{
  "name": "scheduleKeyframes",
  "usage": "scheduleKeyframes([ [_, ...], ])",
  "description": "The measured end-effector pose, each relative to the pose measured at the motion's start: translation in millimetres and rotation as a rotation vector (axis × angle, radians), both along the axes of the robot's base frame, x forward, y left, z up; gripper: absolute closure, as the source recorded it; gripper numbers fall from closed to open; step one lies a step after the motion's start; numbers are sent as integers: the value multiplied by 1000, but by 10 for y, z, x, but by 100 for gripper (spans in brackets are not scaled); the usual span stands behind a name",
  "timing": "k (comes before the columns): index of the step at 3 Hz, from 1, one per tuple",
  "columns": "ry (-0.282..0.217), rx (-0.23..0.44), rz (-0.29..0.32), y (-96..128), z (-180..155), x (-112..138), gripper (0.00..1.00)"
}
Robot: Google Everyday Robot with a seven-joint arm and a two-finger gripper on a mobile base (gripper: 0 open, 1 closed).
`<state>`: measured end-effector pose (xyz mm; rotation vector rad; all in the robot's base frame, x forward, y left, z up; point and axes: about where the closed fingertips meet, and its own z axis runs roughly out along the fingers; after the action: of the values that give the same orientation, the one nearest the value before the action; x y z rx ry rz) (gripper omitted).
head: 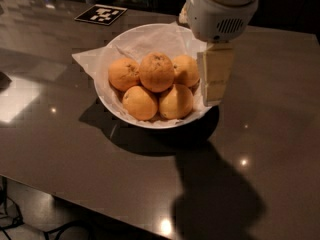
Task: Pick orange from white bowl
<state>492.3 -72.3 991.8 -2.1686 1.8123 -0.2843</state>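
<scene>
The white bowl point(114, 100) stands on a dark table, lined with crumpled white paper, and holds several round orange fruits. The orange point(156, 72) sits on top of the pile in the middle, deeper brownish-orange with a dark speckled patch at its upper end. Paler fruits lie around and below it. My gripper point(215, 78) hangs down from a white wrist housing over the bowl's right rim, to the right of the fruits. It holds nothing that I can see.
A black and white marker tag point(101, 14) lies flat on the dark glossy table point(60, 144) behind the bowl to the left. The table's front edge runs along the lower left. Dark objects stand at the far back edge.
</scene>
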Motion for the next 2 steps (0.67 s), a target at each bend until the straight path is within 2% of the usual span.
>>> scheduleKeyframes([
  [1,1,-53,110,316,-101,113,0],
  [2,7,-87,158,485,-138,254,0],
])
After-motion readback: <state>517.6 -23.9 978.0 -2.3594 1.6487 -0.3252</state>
